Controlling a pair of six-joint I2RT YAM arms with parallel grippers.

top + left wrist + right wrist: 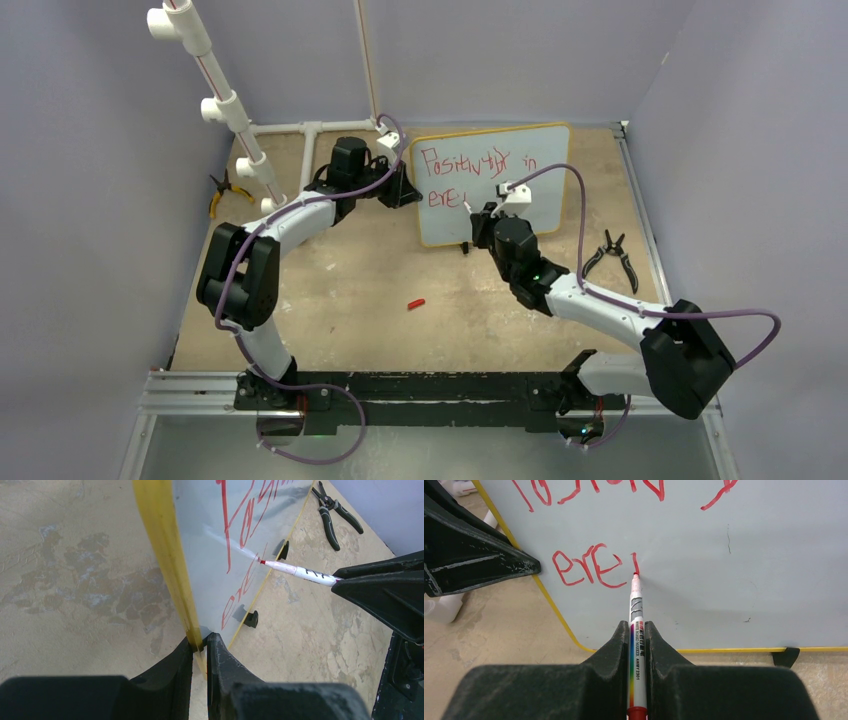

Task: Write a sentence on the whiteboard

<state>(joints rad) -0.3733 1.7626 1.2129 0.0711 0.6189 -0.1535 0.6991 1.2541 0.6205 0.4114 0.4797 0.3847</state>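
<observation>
The whiteboard [530, 205] stands upright at the back of the table, white with a thin yellow frame [162, 555]. My left gripper [200, 642] is shut on its left edge. Red handwriting, the sentence [465, 165], runs in two lines: a first line ending in "in" and a second line reading "ere" [586, 570] plus one short stroke. My right gripper [638, 625] is shut on a white marker [636, 645] with a rainbow stripe. Its red tip [636, 574] touches the board at the foot of that stroke. The marker [305, 573] also shows in the left wrist view.
A red marker cap [416, 302] lies on the tabletop in front of the board. Black pliers [612, 255] lie to the right, yellow-handled pliers [222, 192] to the left. White PVC pipework [225, 100] stands at the back left. Purple walls close in the table.
</observation>
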